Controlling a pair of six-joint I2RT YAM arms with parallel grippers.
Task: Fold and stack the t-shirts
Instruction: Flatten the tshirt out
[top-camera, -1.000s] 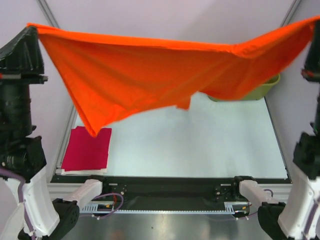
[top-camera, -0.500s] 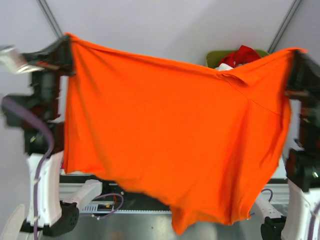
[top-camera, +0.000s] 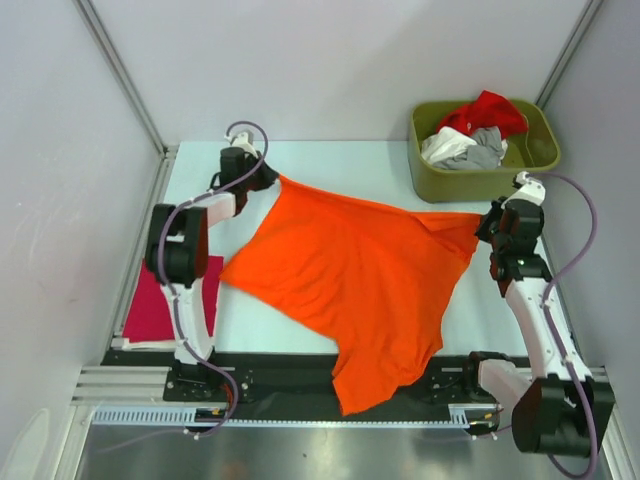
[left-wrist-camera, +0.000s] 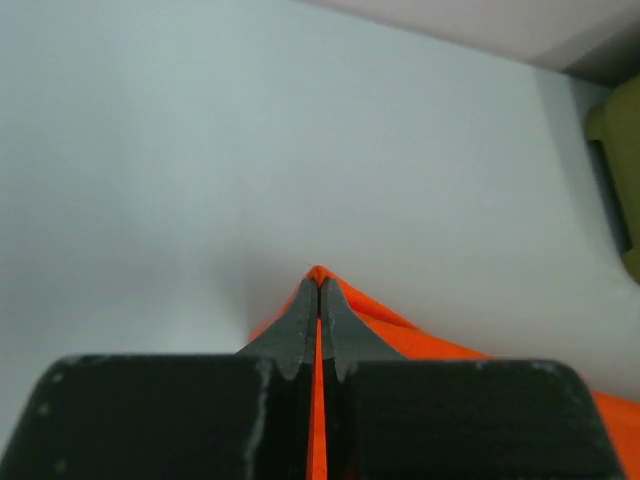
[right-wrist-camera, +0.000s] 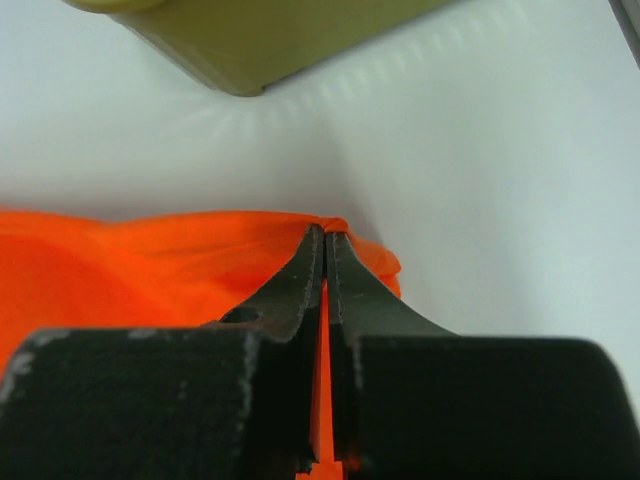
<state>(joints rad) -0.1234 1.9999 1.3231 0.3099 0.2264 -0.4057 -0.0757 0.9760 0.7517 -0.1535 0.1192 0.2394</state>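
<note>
Item one, orange t-shirt (top-camera: 350, 280): lying spread and wrinkled across the middle of the white table (top-camera: 330, 160), stretching from the upper left of the top view to the right of centre, its lower point hanging over the near table edge onto the dark rail at bottom centre. Item two, left gripper (top-camera: 270, 179): sitting low at the upper left of the top view, clamping the shirt's upper-left corner; in the left wrist view its fingertips (left-wrist-camera: 300, 325) are pressing together with a thin line of orange cloth running between them. Item three, right gripper (top-camera: 484, 220): sitting at the right of the top view, just below the bin, pinching the shirt's right-hand corner; in the right wrist view its fingers (right-wrist-camera: 295, 275) are meeting on a bunched fold of orange cloth held above the table. Item four, magenta-red t-shirt (top-camera: 165, 305): lying folded flat at the lower left of the table, beside the left arm, with a pale layer showing along its lower edge; whether it is touching the orange shirt's left point cannot be told. Item five, olive-green bin (top-camera: 480, 185): standing at the upper right corner of the table, holding a red t-shirt (top-camera: 490, 110) heaped at the top, a white t-shirt (top-camera: 445, 148) at its left and a grey t-shirt (top-camera: 485, 152) crumpled beside that.
</note>
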